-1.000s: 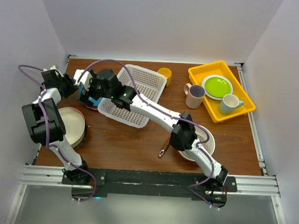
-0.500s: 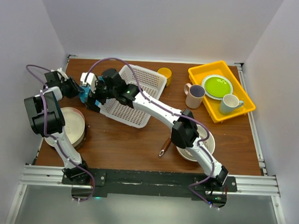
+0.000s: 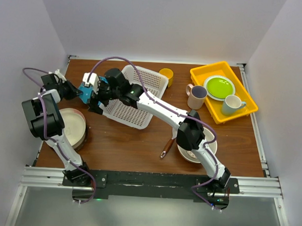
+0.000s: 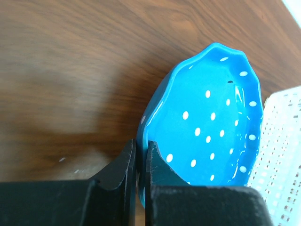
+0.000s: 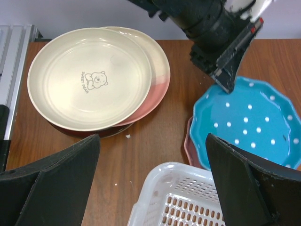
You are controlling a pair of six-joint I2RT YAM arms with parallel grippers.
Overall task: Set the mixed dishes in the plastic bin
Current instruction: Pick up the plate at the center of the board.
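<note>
My left gripper (image 4: 141,151) is shut on the rim of the blue white-dotted plate (image 4: 211,127), which rests over a pink plate (image 5: 189,147) left of the plastic bin (image 3: 134,95). In the top view the left gripper (image 3: 79,93) grips the blue plate (image 3: 87,91) near the table's far left. My right gripper (image 5: 153,188) hovers open above the bin's left corner (image 5: 188,202), nothing between its fingers. From there I see the blue plate (image 5: 249,122) and the left gripper (image 5: 225,82) on its far rim. The bin shows no dishes inside.
A stack of plates (image 3: 70,127), topped by a cream one with a bear (image 5: 89,77), lies front left. A yellow mug (image 3: 166,73) and a purple-lined mug (image 3: 197,96) stand behind. A patterned bowl (image 3: 205,145) and spatula (image 3: 165,148) lie under the right arm. The yellow tray (image 3: 213,113) holds a green plate.
The left gripper has closed on the blue plate's rim. The right arm's wrist has swung slightly right and to the front over the bin's left corner.
</note>
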